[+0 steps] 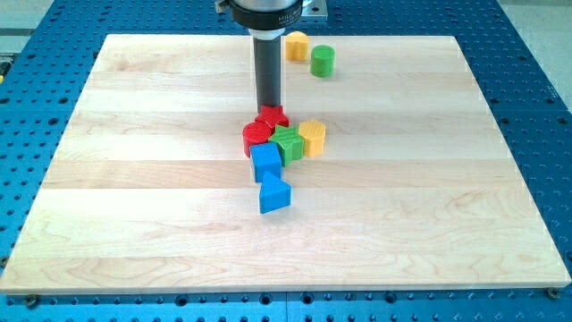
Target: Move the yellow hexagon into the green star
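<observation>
Looking down on the bench (134, 224) from the camera view: pale wooden board, blue perforated surface around it.

The dark rod drops from the view's top centre. My tip (269, 107) sits at the top edge of the central cluster, just above the red star (273, 116), apparently touching or very nearly so; exact contact cannot be told. The tool is a plain rod, with nothing to spread or pinch, and it holds nothing.

Central cluster, tightly packed:
- red star at the top, under my tip
- red cylinder (256, 136) just below and to the view's left of the red star
- green star (288, 142) in the middle, touching the red pieces
- yellow hexagon (313, 137) pressed against the green star's right side
- blue cube (265, 162) just below the red cylinder and green star, touching them

A blue triangular block (274, 194) lies just below the blue cube, close to it or touching.

Well apart, near the view's top edge: a yellow block (296, 44), shape unclear, beside the rod's right; a green cylinder (323, 61) just to the right and a little lower.
</observation>
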